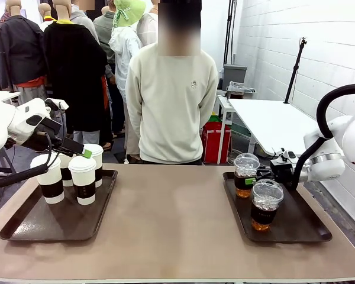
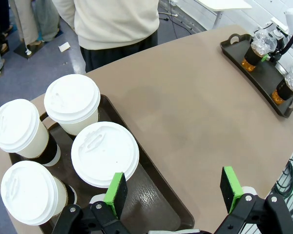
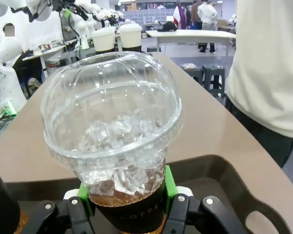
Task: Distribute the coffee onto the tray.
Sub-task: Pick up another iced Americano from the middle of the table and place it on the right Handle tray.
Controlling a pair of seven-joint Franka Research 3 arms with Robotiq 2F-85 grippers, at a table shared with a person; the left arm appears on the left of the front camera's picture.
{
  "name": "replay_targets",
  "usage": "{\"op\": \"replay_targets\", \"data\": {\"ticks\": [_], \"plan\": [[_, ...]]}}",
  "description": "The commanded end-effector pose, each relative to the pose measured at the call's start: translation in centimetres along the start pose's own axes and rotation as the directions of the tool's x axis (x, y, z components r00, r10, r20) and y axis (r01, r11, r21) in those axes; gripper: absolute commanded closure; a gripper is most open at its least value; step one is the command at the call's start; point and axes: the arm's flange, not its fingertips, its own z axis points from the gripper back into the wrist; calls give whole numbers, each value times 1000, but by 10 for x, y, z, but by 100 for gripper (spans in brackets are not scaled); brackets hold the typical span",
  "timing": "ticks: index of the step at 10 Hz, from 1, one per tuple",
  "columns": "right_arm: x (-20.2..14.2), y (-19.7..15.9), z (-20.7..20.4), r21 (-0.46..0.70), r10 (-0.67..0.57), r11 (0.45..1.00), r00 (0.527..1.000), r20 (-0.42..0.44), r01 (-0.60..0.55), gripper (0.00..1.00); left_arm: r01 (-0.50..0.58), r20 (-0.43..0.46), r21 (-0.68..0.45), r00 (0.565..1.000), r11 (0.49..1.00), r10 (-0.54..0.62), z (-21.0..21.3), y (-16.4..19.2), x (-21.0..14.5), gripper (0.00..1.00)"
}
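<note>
1. Gripping the far iced cup [image 3: 112,146] by its sleeve, the right gripper [image 3: 127,200] had its green pads pressed on both sides, probably so the dome lid stayed untouched.
2. That cup stood on the right tray [image 1: 307,228], at 11 o'clock from the other iced cup [image 1: 265,204].
3. The left gripper [image 2: 173,192] hung spread and empty above the left tray [image 2: 156,195], one pad at 6 o'clock of the nearest white cup [image 2: 105,153], likely just clear of it.
4. Counted: two iced cups on the right tray, four lidded white cups on the left tray, two trays.
5. A person [image 1: 171,100] stood at the table's 12 o'clock edge, likely only watching.
</note>
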Motion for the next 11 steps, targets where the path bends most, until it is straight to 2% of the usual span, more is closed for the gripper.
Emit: {"op": "replay_targets", "data": {"ticks": [1,4,6,11], "plan": [[1,-5,4,3,22,1000,1000,13,-22,38,-3,8,-14,1000,1000,3,-2,3,0,0],[-10,-10,4,17,-4,1000,1000,7,4,38,-3,8,-14,1000,1000,3,-2,3,0,0],[-10,-9,8,25,-18,1000,1000,14,17,0,-3,8,-14,1000,1000,3,-2,3,0,0],[-8,-1,44,-49,-33,998,999,31,34,0,-3,8,-14,1000,1000,3,-2,3,0,0]]}}
